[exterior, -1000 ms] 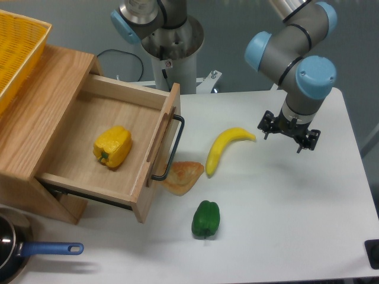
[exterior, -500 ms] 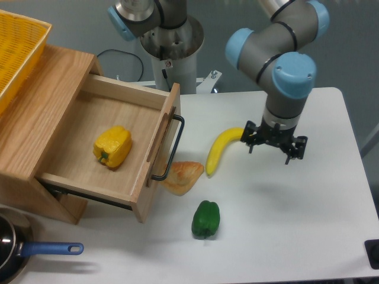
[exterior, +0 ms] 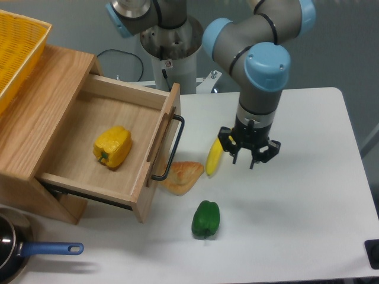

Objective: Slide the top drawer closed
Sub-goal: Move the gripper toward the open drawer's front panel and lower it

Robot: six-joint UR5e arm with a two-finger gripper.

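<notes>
Now gripper (exterior: 249,149) (jaws apart) has shifted left over banana (exterior: 213,156); top drawer (exterior: 112,148) still open

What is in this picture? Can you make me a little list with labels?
top drawer: pulled open, black bar handle facing the table
inside the drawer: yellow pepper
end effector: above the table, right of the drawer, holding nothing, fingers apart
banana: on the table, partly behind the end effector
green pepper: on the table, near the front
bread slice: beside the drawer handle
pan: bottom left corner, blue handle
yellow basket: on the cabinet
</notes>
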